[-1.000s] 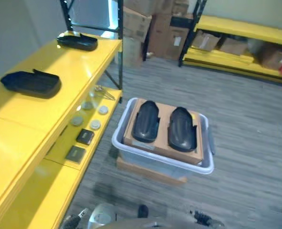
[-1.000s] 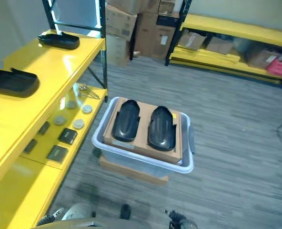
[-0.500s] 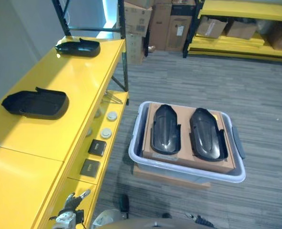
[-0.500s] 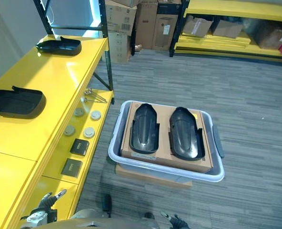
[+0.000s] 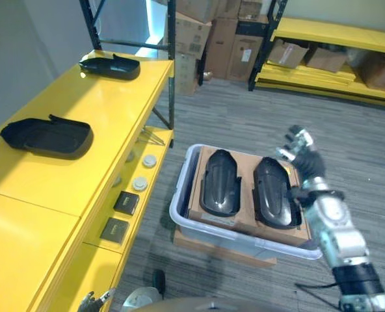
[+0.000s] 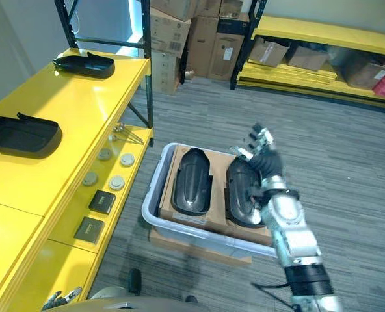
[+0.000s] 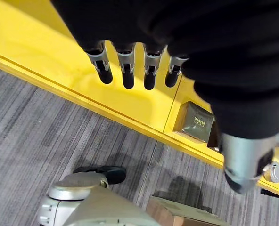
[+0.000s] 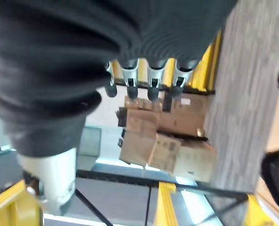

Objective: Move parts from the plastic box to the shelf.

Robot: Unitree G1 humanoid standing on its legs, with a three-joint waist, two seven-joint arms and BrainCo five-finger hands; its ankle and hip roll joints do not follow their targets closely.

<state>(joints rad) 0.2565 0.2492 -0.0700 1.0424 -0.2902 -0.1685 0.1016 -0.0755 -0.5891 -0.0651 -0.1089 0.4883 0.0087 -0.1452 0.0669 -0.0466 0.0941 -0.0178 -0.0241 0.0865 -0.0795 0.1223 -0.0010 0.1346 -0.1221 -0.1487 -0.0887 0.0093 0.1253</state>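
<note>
A pale plastic box [image 5: 178, 214] stands on the floor with a cardboard insert inside. Two black moulded parts lie side by side on that insert, the left part [image 5: 218, 183] and the right part [image 5: 269, 194]. My right hand [image 5: 302, 151] hangs open above the right part's far end, fingers spread and touching nothing. The yellow shelf [image 5: 108, 123] runs along the left; its top carries a near black part [image 5: 46, 136] and a far black part [image 5: 110, 65]. My left hand [image 7: 125, 70] is open, low beside the shelf's bottom level, holding nothing.
The shelf's lower level carries round discs [image 5: 139, 184] and small dark boxes [image 5: 126, 203]. The plastic box rests on a flat brown base [image 5: 218, 244]. Cardboard boxes [image 5: 209, 29] and a second yellow rack [image 5: 335, 39] stand at the back, with grey carpet between.
My right arm has risen into view and now reaches over the box's right part. The left hand has risen slightly at the bottom edge. The camera has shifted a little.
</note>
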